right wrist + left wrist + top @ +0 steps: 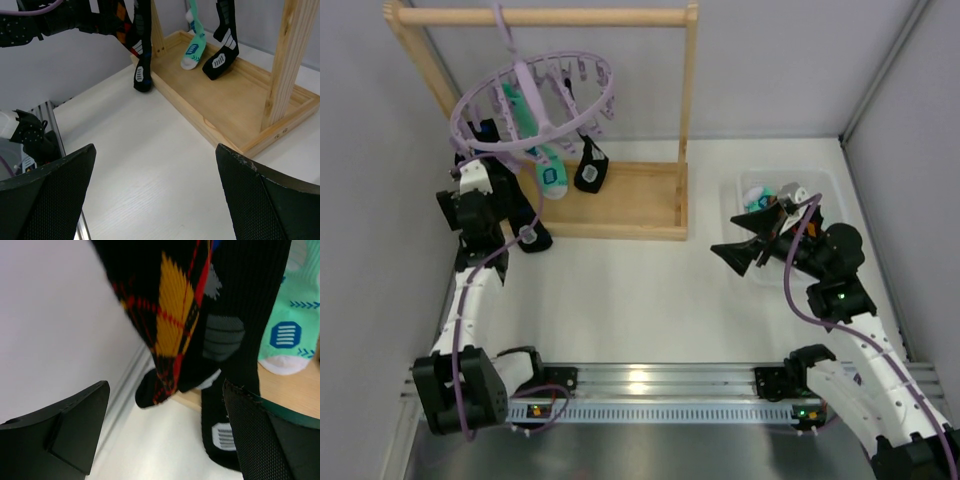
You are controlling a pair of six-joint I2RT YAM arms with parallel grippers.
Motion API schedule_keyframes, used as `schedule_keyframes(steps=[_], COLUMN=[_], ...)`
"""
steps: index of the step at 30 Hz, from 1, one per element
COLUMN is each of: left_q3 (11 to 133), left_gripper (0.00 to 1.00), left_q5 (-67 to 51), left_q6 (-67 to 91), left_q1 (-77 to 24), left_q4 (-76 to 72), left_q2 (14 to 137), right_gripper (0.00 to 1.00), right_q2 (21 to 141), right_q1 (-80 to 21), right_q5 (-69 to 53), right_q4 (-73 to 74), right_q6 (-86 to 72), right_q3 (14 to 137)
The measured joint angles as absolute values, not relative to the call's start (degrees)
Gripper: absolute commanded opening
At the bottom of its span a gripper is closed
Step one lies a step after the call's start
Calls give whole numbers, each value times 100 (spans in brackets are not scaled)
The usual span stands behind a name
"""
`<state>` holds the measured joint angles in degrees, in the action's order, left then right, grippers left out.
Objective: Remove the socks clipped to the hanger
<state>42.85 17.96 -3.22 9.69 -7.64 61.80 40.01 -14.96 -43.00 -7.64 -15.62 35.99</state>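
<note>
Up at roughly eleven o'clock on the bench (pixel 640 300), the hanger (pixel 582 120) hung by its hook from the top rail of a wooden rack (pixel 620 200), its ring tilted so the nine o'clock side sat lower. Socks dangled from its pegs. A teal-and-white sock (pixel 552 180) and a black sock (pixel 590 172) hung side by side over the rack's base tray. A longer black sock (pixel 533 235) hung off the tray's nine o'clock edge, its toe down by the bench.

The left claw (pixel 165 385) was raised under the low side of the ring and stood fully released, gripping nothing. Its wrist camera showed an argyle sock (pixel 170 315) (black, with yellow diamonds and red lines) hanging just ahead of the spread fingers, beside the longer black sock. Whether the right-hand finger (pixel 265 440) brushed that black sock could not be told.

The right claw (pixel 725 230) hovered at about three o'clock, well apart from the rack, also released and empty, pointing back toward the rack. Just behind it sat a clear bin (pixel 820 185) holding a few small items, too blurred to name.
</note>
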Motion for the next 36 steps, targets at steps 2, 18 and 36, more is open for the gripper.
schedule_keyframes(steps=[2,18,36], left_q3=[4307,4547,3627], left_gripper=[98,0,0], left_q5=[1730,681,6211], left_q6=[-572,-733,-150], left_q1=[1035,1433,-3450], left_q4=[-1013,-1747,-1968], left_q2=[6298,6997,5131], right_gripper=[100,100,99], right_q2=[3994,3848,3527], right_q1=[-1496,-1496,-1496], right_q5=[-4327,-4289,-3850], right_q4=[-760,-722,-722], right_q6=[-1559,-1553,-1820], right_q3=[3599,3599,3599])
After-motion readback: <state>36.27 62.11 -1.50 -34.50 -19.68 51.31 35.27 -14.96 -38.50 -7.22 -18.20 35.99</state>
